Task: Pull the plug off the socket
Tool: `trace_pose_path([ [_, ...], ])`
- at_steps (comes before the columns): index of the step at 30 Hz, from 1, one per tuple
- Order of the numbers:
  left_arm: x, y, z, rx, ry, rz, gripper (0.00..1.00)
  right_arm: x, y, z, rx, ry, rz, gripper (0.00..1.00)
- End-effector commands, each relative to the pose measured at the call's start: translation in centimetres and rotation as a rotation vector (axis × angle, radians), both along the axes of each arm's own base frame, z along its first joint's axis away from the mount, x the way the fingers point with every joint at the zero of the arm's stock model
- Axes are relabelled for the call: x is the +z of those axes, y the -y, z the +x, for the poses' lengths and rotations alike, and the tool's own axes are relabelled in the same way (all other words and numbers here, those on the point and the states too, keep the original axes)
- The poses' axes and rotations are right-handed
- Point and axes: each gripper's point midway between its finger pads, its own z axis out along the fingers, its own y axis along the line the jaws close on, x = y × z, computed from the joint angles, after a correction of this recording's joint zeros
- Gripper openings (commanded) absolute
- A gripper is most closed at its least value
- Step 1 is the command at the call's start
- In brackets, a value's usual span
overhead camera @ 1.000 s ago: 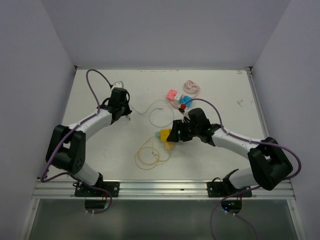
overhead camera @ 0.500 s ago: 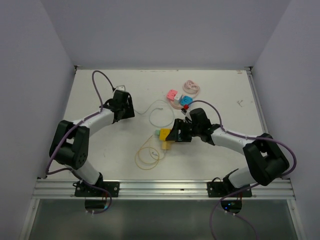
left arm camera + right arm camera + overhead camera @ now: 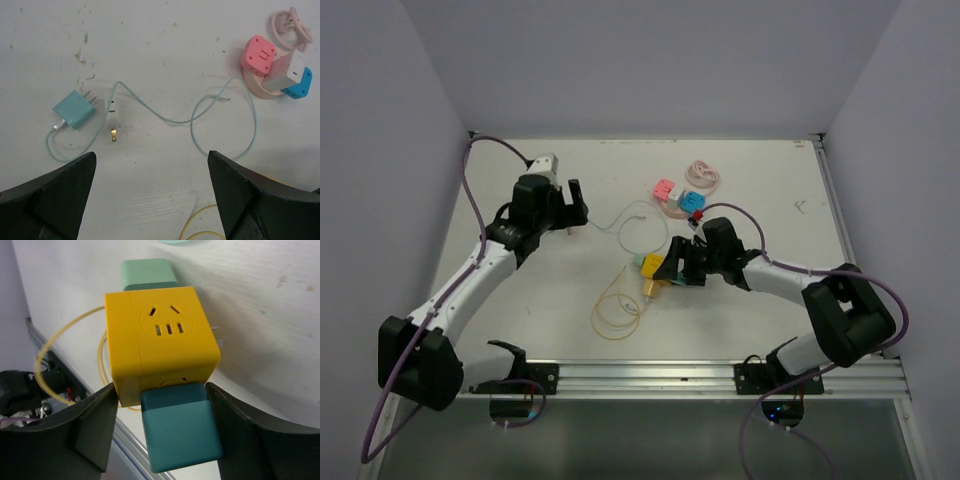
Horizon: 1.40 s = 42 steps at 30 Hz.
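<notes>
Left wrist view, left of frame: teal plug (image 3: 74, 109) lying free; left hand (image 3: 152, 195) spread, empty. Right hand (image 3: 162, 427) straddling yellow socket cube (image 3: 160, 345), grip unclear; dark plug (image 3: 180, 435) seated, unpulled.

Teal plug (image 3: 74, 109) beside a white adapter (image 3: 112, 103), pale cable (image 3: 165, 117) between them and a pink socket cube (image 3: 257, 54); fingers (image 3: 50, 197) wide apart.

pink cube (image 3: 257, 55), blue/wht cube (image 3: 292, 75), pink cord (image 3: 290, 22)

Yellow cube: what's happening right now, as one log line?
left tool open, empty | teal plug unplugged | right tool around yellow cube | dark plug in cube
</notes>
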Motion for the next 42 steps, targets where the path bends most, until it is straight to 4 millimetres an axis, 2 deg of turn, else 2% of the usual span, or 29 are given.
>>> trace_pose_path([
  [1,1.6,-0.5,-1.4,-0.052,0.067,0.021,0.97,-2.5,2.9,-0.7,-0.046,-0.043,-0.165,0.74],
  [2,2.8,-0.7,-1.8,-0.049,0.107,0.017,0.98,-2.3,3.0,-0.6,-0.048,-0.038,-0.169,0.77],
  [5,3.9,-1.7,-2.6,-0.035,0.171,0.039,1.0,-2.0,3.3,-0.5,-0.058,-0.027,-0.184,0.85],
  [10,4.6,-3.3,-4.1,-0.008,0.239,0.078,1.0,-1.3,4.0,-0.5,-0.035,0.005,-0.234,0.94],
  [13,4.7,-4.4,-5.0,0.012,0.265,0.116,1.0,0.5,4.7,-0.2,-0.003,0.07,-0.276,0.97],
  [19,4.1,-5.8,-6.0,0.051,0.309,0.155,1.0,5.7,5.3,1.2,0.09,0.255,-0.333,0.99],
  [20,4.0,-5.9,-6.0,0.055,0.31,0.156,0.99,6.1,5.3,1.1,0.108,0.266,-0.341,0.99],
  [22,3.7,-6.1,-5.8,0.071,0.314,0.159,1.0,7.8,4.8,1.4,0.162,0.345,-0.343,0.99],
  [25,3.6,-6.2,-5.6,0.08,0.3,0.168,0.99,9.4,3.7,1.2,0.259,0.445,-0.394,0.99],
  [27,3.6,-6.4,-5.5,0.087,0.3,0.175,1.0,9.5,3.3,1.2,0.326,0.53,-0.496,0.99],
  [28,3.5,-6.5,-5.5,0.094,0.299,0.179,0.99,10.3,3.0,1.6,0.337,0.571,-0.528,0.99],
  [31,3.7,-7.4,-5.6,0.136,0.305,0.197,0.99,10.6,2.4,2.4,0.417,0.65,-0.619,0.99],
  [33,3.6,-7.9,-5.7,0.166,0.302,0.21,0.99,9.8,2.1,2.3,0.503,0.664,-0.671,0.99],
  [34,3.5,-8.1,-5.7,0.172,0.298,0.213,0.99,9.8,2.5,2.9,0.531,0.7,-0.736,0.99],
  [35,3.5,-8.1,-5.7,0.178,0.296,0.212,0.99,9.0,2.7,2.8,0.572,0.687,-0.774,0.99],
  [42,3.1,-8.4,-5.6,0.2,0.278,0.221,0.98,7.4,2.6,2.2,0.827,0.692,-0.905,0.99],
])
